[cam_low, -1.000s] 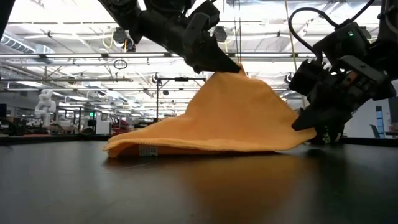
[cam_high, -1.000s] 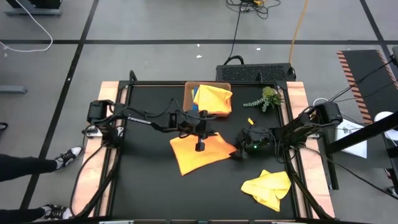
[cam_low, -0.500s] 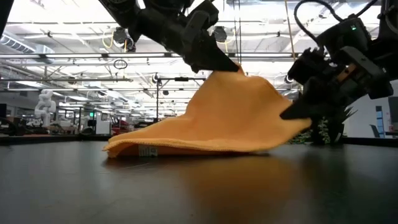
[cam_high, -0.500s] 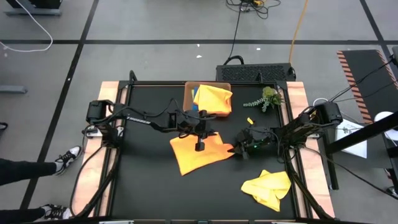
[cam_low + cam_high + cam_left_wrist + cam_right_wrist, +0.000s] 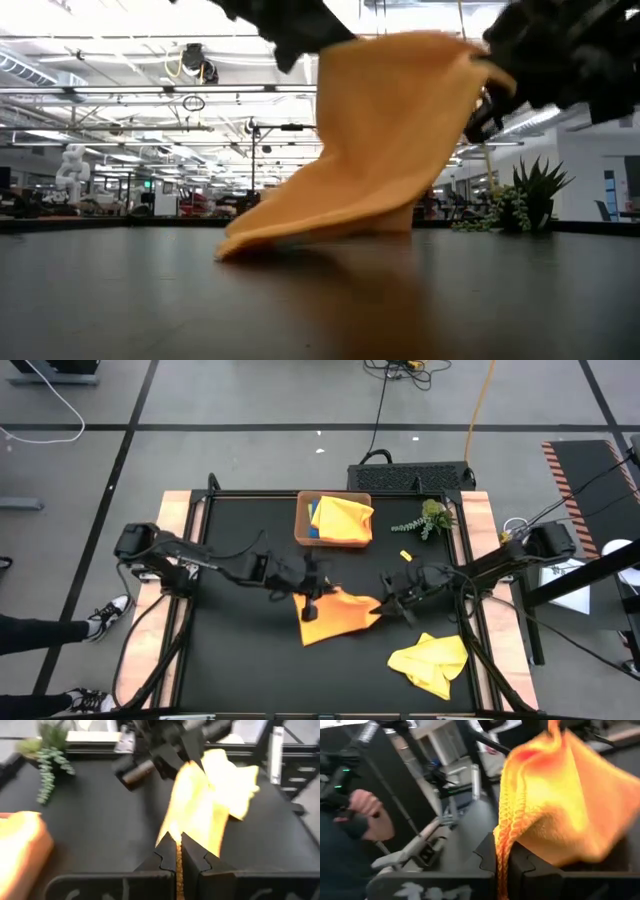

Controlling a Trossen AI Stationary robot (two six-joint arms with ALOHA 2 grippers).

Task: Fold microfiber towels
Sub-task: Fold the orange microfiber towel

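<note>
Two sets of jaws are pinching the same soft orange microfiber towel (image 5: 335,617), and both are pressed tight on cloth. The left gripper (image 5: 312,600) is clamping one edge, fabric squeezed between its dark fingers (image 5: 162,860) in the left wrist view. The right gripper (image 5: 387,607) is biting the opposite corner, and the right wrist view shows orange pile bunched up out of its closed jaws.

Between them the towel is hanging as a tilted sheet: the low view has its upper edge held high in the air and its lower edge trailing on the black worktop (image 5: 240,670), roughly mid-table. This looks like the lift that opens the towel out, with the cloth being raised and stretched before it is laid down flat.

The next move is calling for both arms travelling together, keeping the top edge taut, then laying it down away from the trailing edge so the towel lies flat.

Elsewhere, a crumpled yellow microfiber towel (image 5: 430,661) is lying near the right arm, and another yellow towel (image 5: 343,518) is sitting in the shallow brown rectangular tray (image 5: 304,525), beside a small green plant sprig (image 5: 428,518).
</note>
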